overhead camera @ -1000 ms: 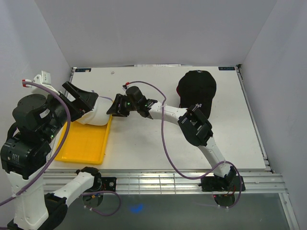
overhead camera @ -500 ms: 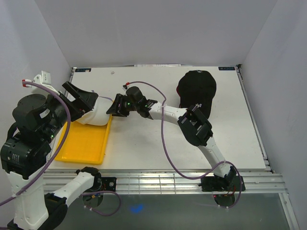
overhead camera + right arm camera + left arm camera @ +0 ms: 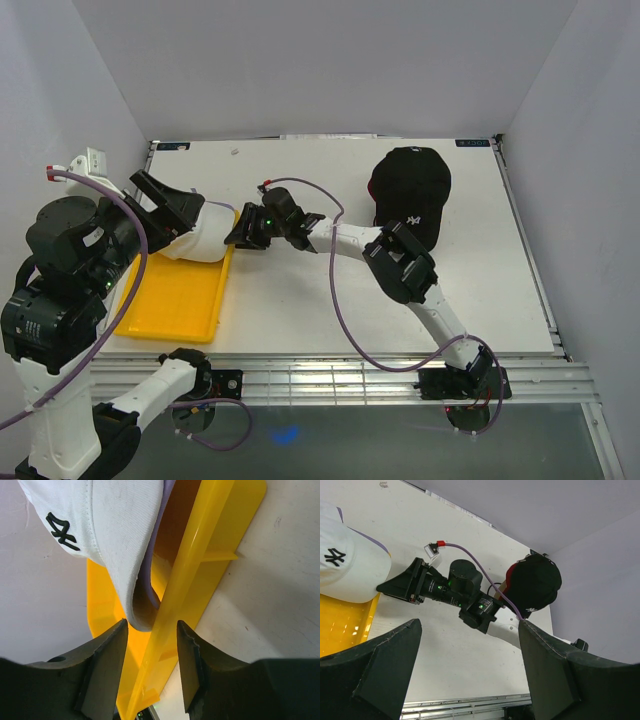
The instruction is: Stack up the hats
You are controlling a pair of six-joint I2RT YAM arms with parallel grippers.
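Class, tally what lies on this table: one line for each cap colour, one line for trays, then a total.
white cap: 1
lavender cap (only an edge shows under the white one): 1
black cap: 1
red cap (only an edge shows under the black one): 1
yellow tray: 1
Total: 5

the right gripper has edged slightly down beside the white hat; its arm's elbow has shifted a little left, and the purple cable bows further left
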